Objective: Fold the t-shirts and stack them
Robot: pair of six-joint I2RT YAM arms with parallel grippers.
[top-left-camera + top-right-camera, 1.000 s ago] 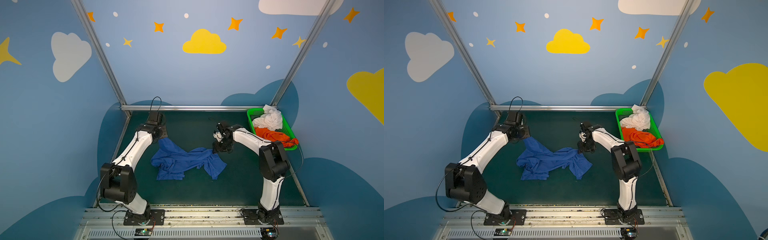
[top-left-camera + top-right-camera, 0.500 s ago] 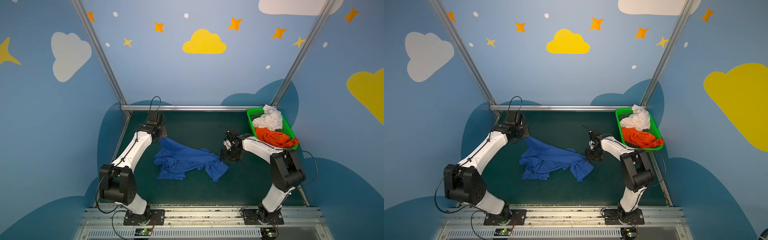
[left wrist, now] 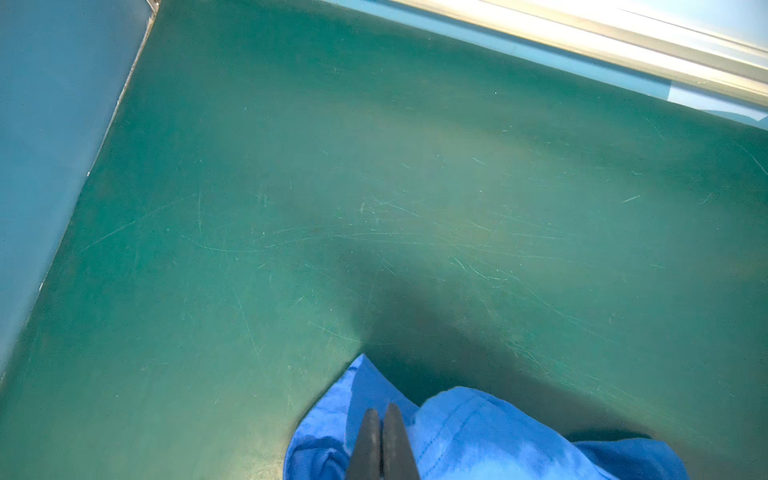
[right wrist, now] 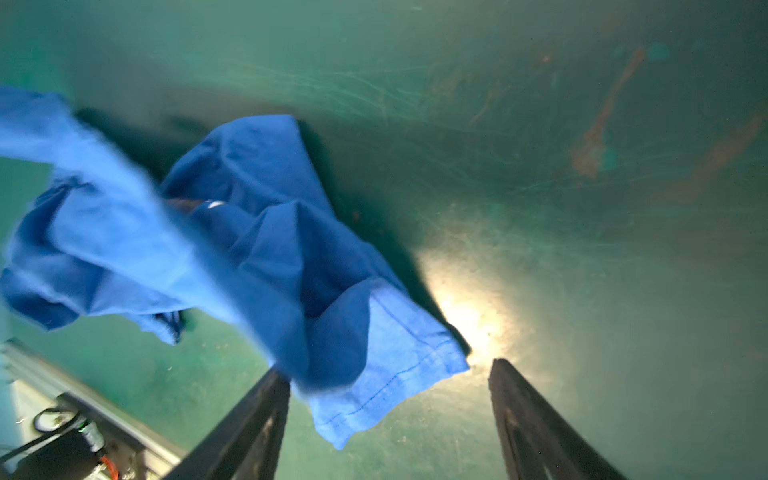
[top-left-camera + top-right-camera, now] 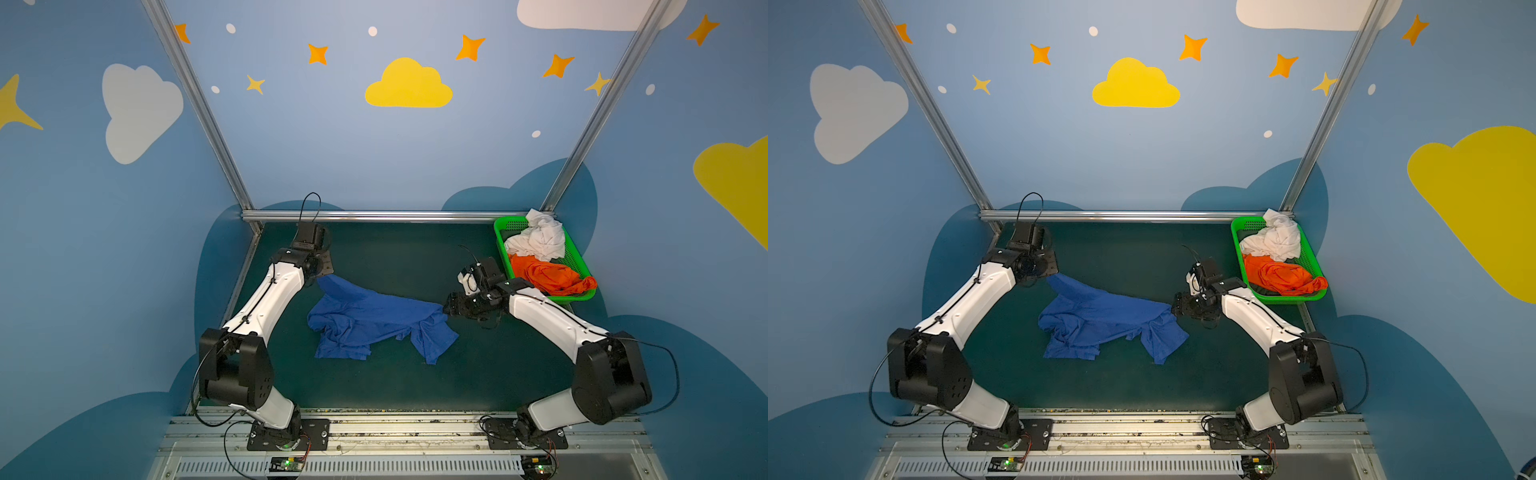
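A royal-blue t-shirt lies crumpled on the green table in both top views. My left gripper is shut on the far left corner of this shirt and holds it well above the table. My right gripper stands open at the shirt's right end. A loose hemmed edge of the blue cloth hangs between its spread fingers and is not pinched. A white t-shirt and an orange t-shirt lie bunched in the basket.
A green mesh basket stands at the back right corner, just behind my right arm. A metal rail and blue walls close the table at the back and sides. Bare table lies in front of the shirt.
My right gripper has moved right and toward the front, drawing the blue shirt out, and its jaws have spread wide off the cloth. The left gripper has stayed in place, shut.
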